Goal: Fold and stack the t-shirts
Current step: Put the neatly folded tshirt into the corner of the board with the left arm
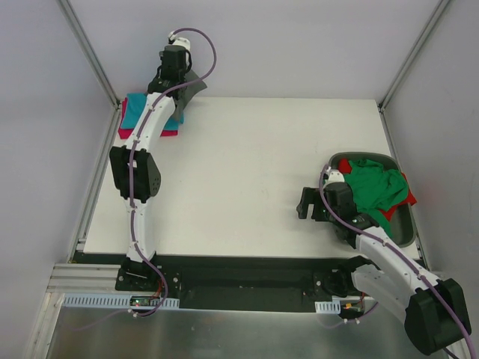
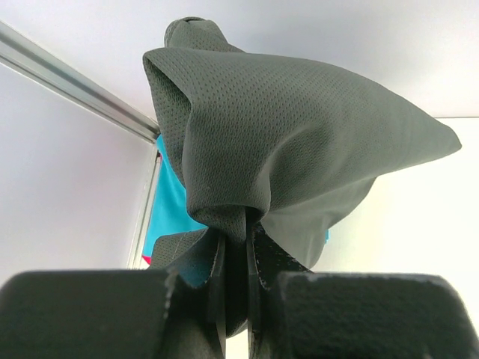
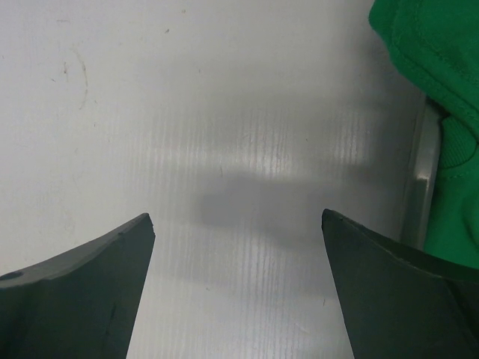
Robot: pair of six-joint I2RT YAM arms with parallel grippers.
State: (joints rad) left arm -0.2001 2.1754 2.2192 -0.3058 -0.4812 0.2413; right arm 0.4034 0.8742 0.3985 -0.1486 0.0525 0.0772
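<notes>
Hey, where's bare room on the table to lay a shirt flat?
The white middle of the table is bare, between the teal stack at far left and the tub at right. Crowded: that corner, where the left claw grips the dark grey shirt, and beside the tub, by the open right claw.

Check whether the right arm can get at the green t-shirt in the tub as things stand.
Probably yes. The right gripper is open just beside the tub. The green t-shirt lies uncovered on top in the tub, with only the tub's rim between them.
</notes>
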